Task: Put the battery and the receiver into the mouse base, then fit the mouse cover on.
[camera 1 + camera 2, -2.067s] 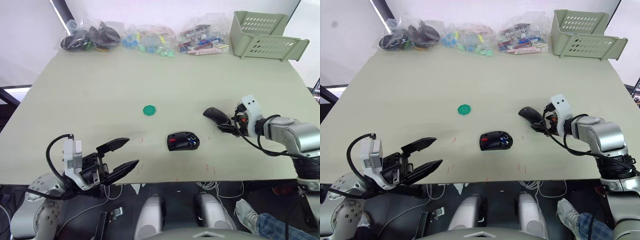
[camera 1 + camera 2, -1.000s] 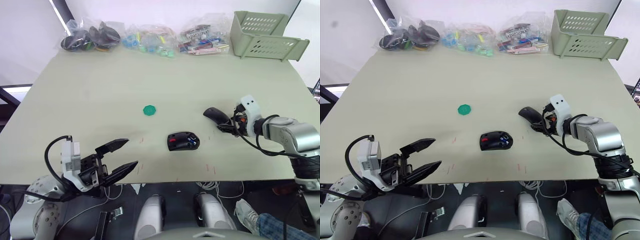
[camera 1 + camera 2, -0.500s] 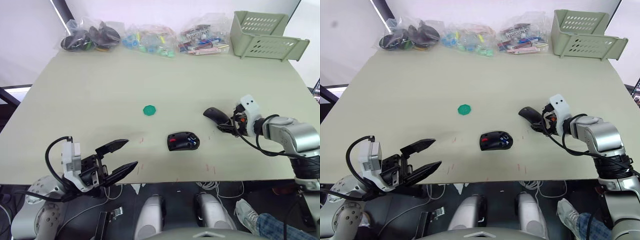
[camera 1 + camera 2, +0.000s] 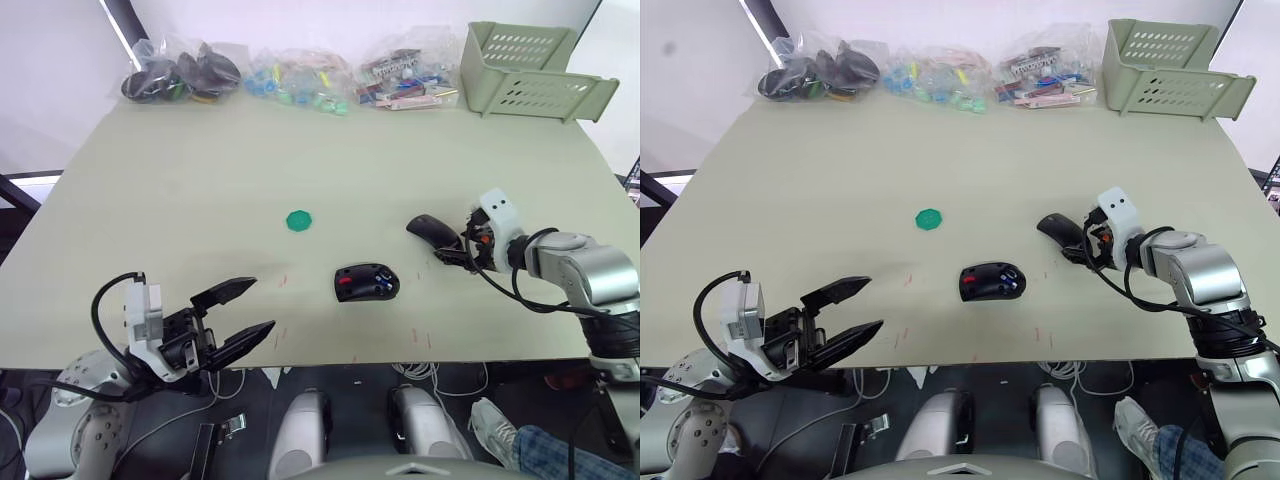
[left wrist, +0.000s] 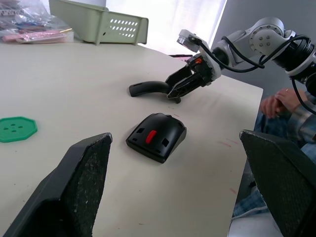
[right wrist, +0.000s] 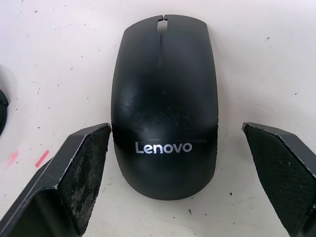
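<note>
The mouse base (image 4: 366,282) lies open side up near the table's middle front, with a red patch inside. A small white-and-blue piece, the battery (image 4: 381,287), sits in its recess. I cannot make out the receiver. The mouse cover (image 6: 164,103), glossy black with a Lenovo mark, lies dome up on the table to the right of the base. My right gripper (image 4: 449,252) is open, its fingers (image 6: 79,173) straddling the cover's rear end without touching it. My left gripper (image 4: 262,305) hangs open over the table's front edge, left of the base, with nothing in it.
A flat green disc (image 4: 299,220) lies left of centre. Bags of parts (image 4: 300,78) line the far edge, and a pale green basket (image 4: 530,75) stands at the back right. A person's hand (image 5: 279,103) rests off the table's right side.
</note>
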